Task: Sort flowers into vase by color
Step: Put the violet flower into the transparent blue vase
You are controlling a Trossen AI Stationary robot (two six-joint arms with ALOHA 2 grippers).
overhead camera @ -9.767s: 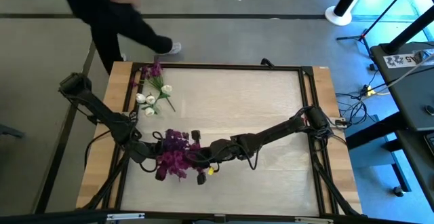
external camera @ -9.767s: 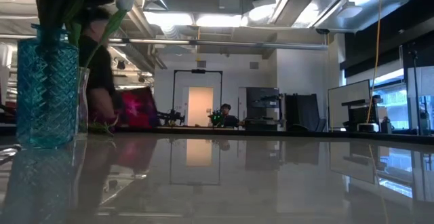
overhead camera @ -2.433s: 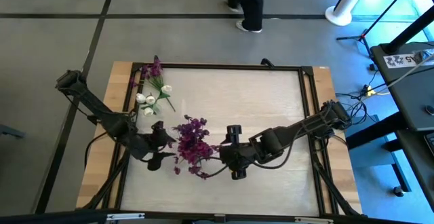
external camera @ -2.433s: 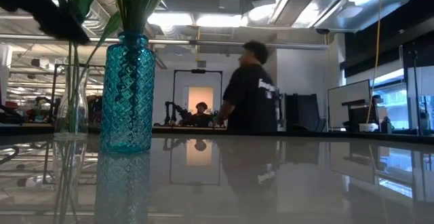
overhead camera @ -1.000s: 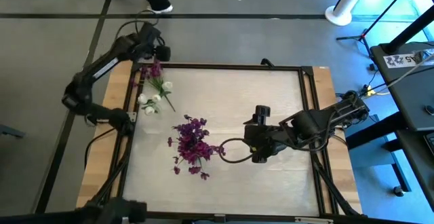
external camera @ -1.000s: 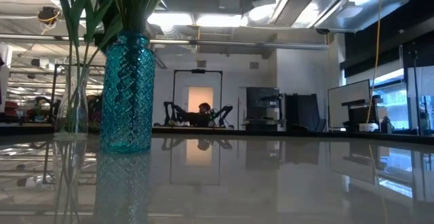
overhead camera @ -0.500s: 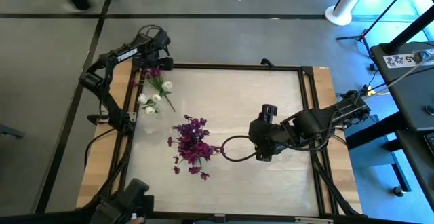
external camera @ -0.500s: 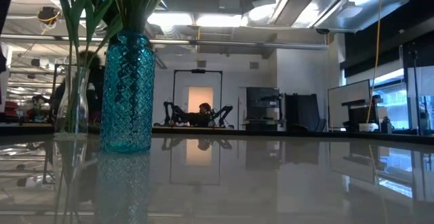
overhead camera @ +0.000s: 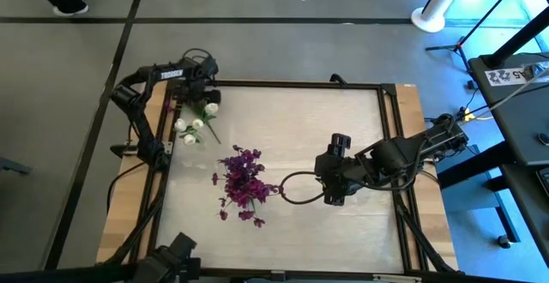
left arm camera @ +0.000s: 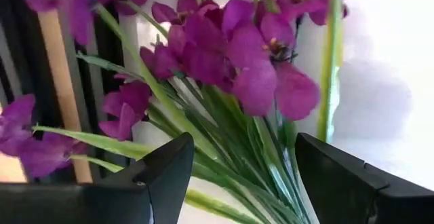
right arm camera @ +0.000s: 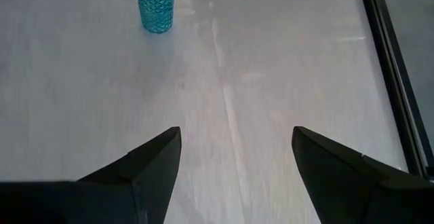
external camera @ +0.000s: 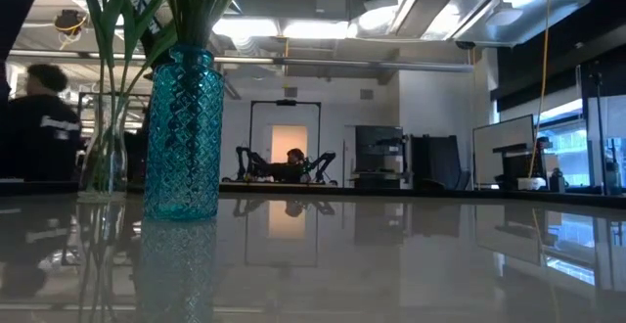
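Left gripper [overhead camera: 203, 90] is down at the far left corner of the table [overhead camera: 343, 129], fingers [left arm camera: 163, 176] spread wide with nothing between them, hanging right over the loose flowers [overhead camera: 196, 116] that lie there, purple blossoms [left arm camera: 230, 54] and green stems filling its wrist camera. Those sprigs, all purple, sit tight against the table's black left rail [overhead camera: 169, 103], so there is little room on that side. Toward the middle stands the blue vase [external camera: 183, 132], packed with purple blooms [overhead camera: 243, 180], and a clear glass vase [external camera: 103, 147] shows beside it in the low view. Right gripper [overhead camera: 333, 170] waits mid-table to the vase's right, fingers [right arm camera: 146, 176] parted and empty, well apart from it. The whole far-right stretch of tabletop lies bare. A person [external camera: 37, 117] passes in the background.
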